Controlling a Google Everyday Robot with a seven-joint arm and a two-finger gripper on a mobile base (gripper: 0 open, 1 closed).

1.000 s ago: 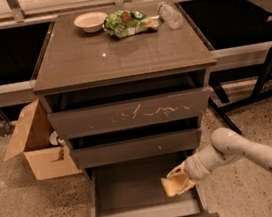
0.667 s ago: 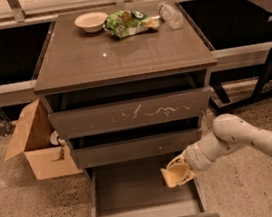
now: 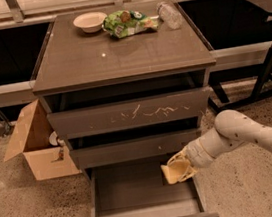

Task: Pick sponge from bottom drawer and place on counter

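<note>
"Over the right side of the open bottom drawer point(image 3: 138, 196), your claw point(image 3: 179, 169) was clamped on the yellow sponge point(image 3: 171, 174), which looked lifted off the grey tray."

"So what did the lift ask of you?"

"I'd judge you needed to draw it outward first, since the sponge hung just below the middle drawer point(image 3: 131, 149). Rising straight up risked catching that front. Once past it, you could climb beyond the white-scratched drawer point(image 3: 131, 113) and only then swing in over the counter point(image 3: 118, 52)."

"And the containers?"

"A white bowl point(image 3: 89, 21) stood at the counter's back edge, with a green snack bag point(image 3: 126, 24) and a plastic bottle point(image 3: 169, 15) beside it, so the nearer part seemed the better landing place. A cardboard box point(image 3: 30, 143) stood open on the floor to the cabinet's left. Something pale lay inside, but I couldn't tell what."
</note>
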